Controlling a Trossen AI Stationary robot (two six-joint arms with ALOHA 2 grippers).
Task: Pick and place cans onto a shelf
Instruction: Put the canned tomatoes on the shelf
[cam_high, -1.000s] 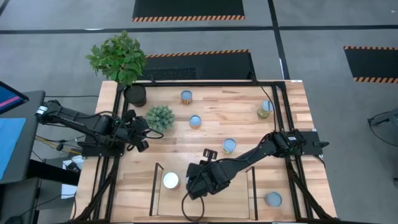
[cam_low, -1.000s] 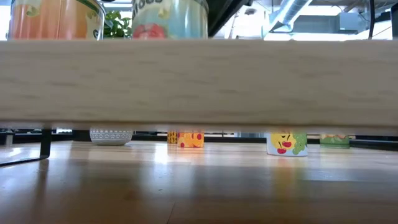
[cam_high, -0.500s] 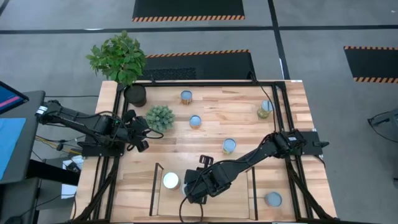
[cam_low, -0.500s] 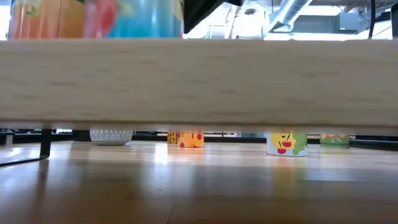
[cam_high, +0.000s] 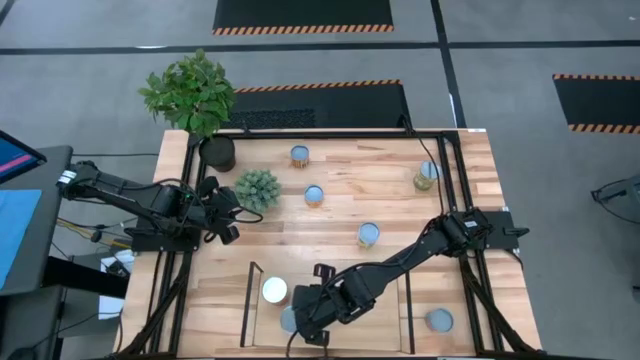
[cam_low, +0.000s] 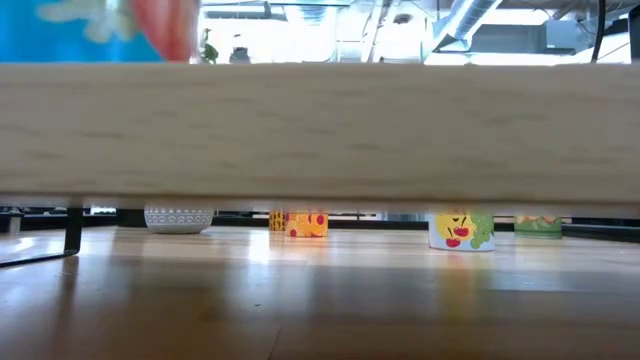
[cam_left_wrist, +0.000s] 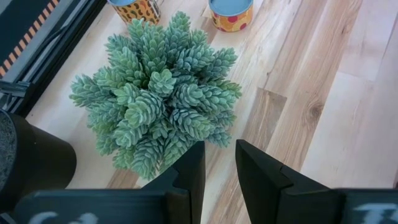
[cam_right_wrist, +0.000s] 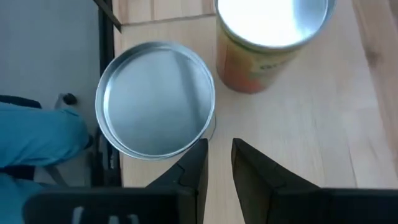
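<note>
Wooden tabletop (cam_high: 400, 210): a pale plank surface is seen from above, framed by dark rails, with an arm reaching in from each side.
Shelf (cam_high: 382, 326): a light wooden board is set at the near edge of the tabletop, with a thin dark bracket (cam_high: 249, 300) at each end; in the low view its front edge (cam_low: 320, 130) is spread across the whole picture.
Right gripper (cam_high: 305, 325): it is stretched over the left part of the shelf. In the right wrist view its fingers (cam_right_wrist: 219, 144) are drawn nearly together with a narrow gap, and nothing is held between them.
Silvery-topped can (cam_high: 288, 320): it is stood on the shelf just beside the right gripper's tips, upright, with its round top (cam_right_wrist: 155, 99) facing up.
White-topped can (cam_high: 274, 290): it is stood on the shelf next to the silvery-topped can; an orange label (cam_right_wrist: 270, 31) is shown on its side.
Other cans: five are scattered on the tabletop off the shelf, at (cam_high: 300, 155), (cam_high: 314, 194), (cam_high: 368, 234), (cam_high: 427, 175) and (cam_high: 438, 320).
Left gripper (cam_high: 228, 215): it is parked at the left edge, near a small blue-green plant (cam_left_wrist: 158, 102); its fingers are nearly together and empty.
Black pot (cam_high: 217, 152): it is placed at the far left corner, with a leafy plant in it.
</note>
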